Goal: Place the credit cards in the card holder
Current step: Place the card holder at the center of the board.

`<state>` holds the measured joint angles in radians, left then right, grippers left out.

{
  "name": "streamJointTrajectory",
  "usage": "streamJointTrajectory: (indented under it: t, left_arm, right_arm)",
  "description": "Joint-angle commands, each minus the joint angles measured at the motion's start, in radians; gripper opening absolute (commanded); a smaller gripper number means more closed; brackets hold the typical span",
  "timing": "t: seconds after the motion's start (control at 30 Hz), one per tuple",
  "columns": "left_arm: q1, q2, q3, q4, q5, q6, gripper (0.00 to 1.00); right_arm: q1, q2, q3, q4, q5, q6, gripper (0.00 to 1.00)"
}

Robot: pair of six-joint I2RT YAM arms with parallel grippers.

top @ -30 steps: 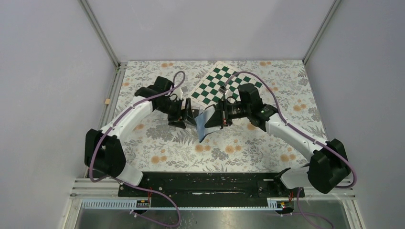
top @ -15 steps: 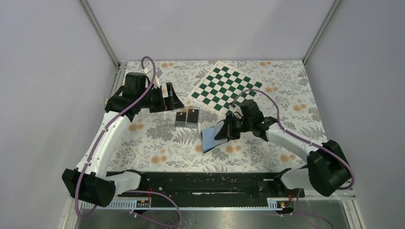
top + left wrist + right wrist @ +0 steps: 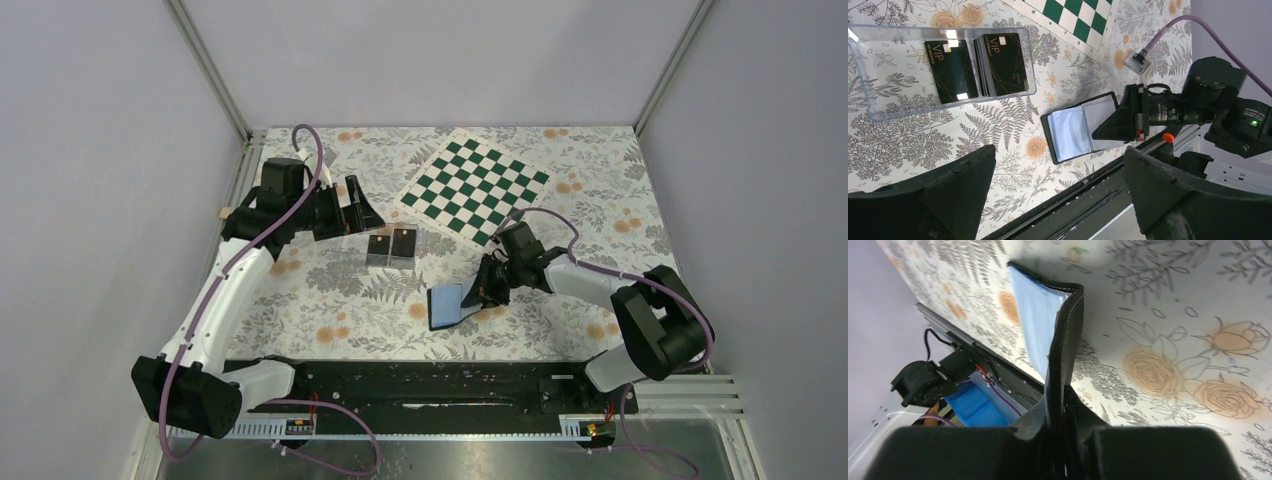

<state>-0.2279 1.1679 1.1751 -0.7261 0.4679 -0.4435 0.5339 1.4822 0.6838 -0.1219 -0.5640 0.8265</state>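
The credit cards lie as two dark stacks in a clear plastic box. In the left wrist view they show "VIP" faces, one stack at the left and one at the right. The card holder lies open near the table's front, its pale blue inside up. My right gripper is shut on its right flap, which stands on edge. My left gripper is open and empty, hovering left of the box; its fingers frame the wrist view.
A green-and-white checkered board lies at the back middle, also in the left wrist view. The black base rail runs along the table's near edge, just below the card holder. The floral table cover lies under everything.
My left arm has let go of the card holder and swung back to the left. My right gripper has carried the card holder toward the near edge and lowered it open onto the table.
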Motion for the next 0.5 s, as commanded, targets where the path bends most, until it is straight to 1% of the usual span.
streamJointTrajectory:
  t: [0.0, 0.1, 0.17, 0.27, 0.33, 0.47]
  left_arm:
    - [0.007, -0.028, -0.010, 0.075, 0.018, -0.015, 0.99]
    - [0.009, -0.030, -0.012, 0.077, 0.013, -0.015, 0.99]
    - [0.008, -0.041, -0.018, 0.086, -0.002, -0.018, 0.99]
    - [0.009, -0.053, -0.026, 0.093, -0.030, -0.025, 0.99]
    - [0.011, -0.059, -0.031, 0.098, -0.054, -0.034, 0.99]
    - [0.017, -0.070, -0.038, 0.104, -0.111, -0.049, 0.99]
  right_arm:
    - [-0.005, 0.040, 0.045, -0.104, 0.028, -0.039, 0.17]
    - [-0.005, 0.057, 0.072, -0.174, 0.061, -0.062, 0.39]
    - [-0.005, 0.061, 0.109, -0.269, 0.117, -0.100, 0.52]
    - [-0.005, 0.049, 0.152, -0.393, 0.191, -0.151, 0.64]
    - [-0.004, 0.036, 0.171, -0.448, 0.232, -0.170, 0.75]
    - [-0.005, 0.011, 0.218, -0.550, 0.316, -0.209, 0.86]
